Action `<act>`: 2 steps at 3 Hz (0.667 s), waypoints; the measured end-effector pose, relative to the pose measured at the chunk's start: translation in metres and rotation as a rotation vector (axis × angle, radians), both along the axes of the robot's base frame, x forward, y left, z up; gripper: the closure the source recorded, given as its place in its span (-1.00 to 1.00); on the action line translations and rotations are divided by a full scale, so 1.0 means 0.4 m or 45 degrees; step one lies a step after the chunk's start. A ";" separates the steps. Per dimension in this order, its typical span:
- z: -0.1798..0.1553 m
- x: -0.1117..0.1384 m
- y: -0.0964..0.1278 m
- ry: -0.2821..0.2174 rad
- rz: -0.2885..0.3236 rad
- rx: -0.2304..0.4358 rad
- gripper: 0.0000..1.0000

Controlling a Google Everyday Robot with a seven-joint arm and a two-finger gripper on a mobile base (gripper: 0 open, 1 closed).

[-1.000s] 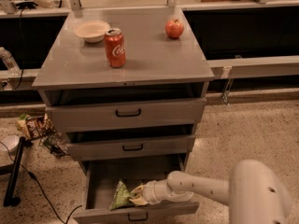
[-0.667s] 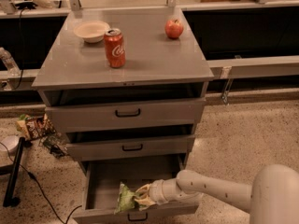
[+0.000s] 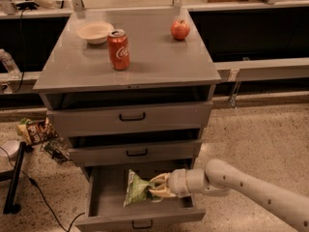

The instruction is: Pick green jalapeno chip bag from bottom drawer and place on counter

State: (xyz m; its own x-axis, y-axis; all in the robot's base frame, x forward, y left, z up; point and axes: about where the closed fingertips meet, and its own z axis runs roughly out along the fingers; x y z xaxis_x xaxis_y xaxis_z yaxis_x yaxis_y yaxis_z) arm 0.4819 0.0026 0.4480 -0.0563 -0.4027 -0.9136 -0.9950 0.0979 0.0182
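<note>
Above the open bottom drawer (image 3: 140, 219), near its middle, the green jalapeno chip bag (image 3: 135, 188) is seen hanging from the gripper's fingers. It is met from the right by the gripper (image 3: 155, 187) at the end of the pale arm. The two fingers (image 3: 161, 179) appear to be drawn in narrow onto the bag's right-hand edge, so the bag is judged to be pinched, though how firmly cannot be told. The bag is expected to be very light, soft and air-filled, with crinkled foil that is likely slippery and yields under pressure. Its contents would be crushed by a hard squeeze across the puffed middle. A hold on a flat sealed edge is therefore judged best, with only modest force. Some swinging or twisting of the bag below the fingers should be allowed for during lifting. On the counter (image 3: 159, 62) a red soda can (image 3: 119, 50), a pale bowl (image 3: 95, 32) and an apple (image 3: 180, 29) are standing, and bare grey surface is left toward the front right.
</note>
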 end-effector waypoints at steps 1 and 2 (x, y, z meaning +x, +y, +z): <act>0.168 0.045 -0.038 -0.015 0.029 0.076 1.00; 0.194 0.012 -0.034 0.007 0.108 0.108 1.00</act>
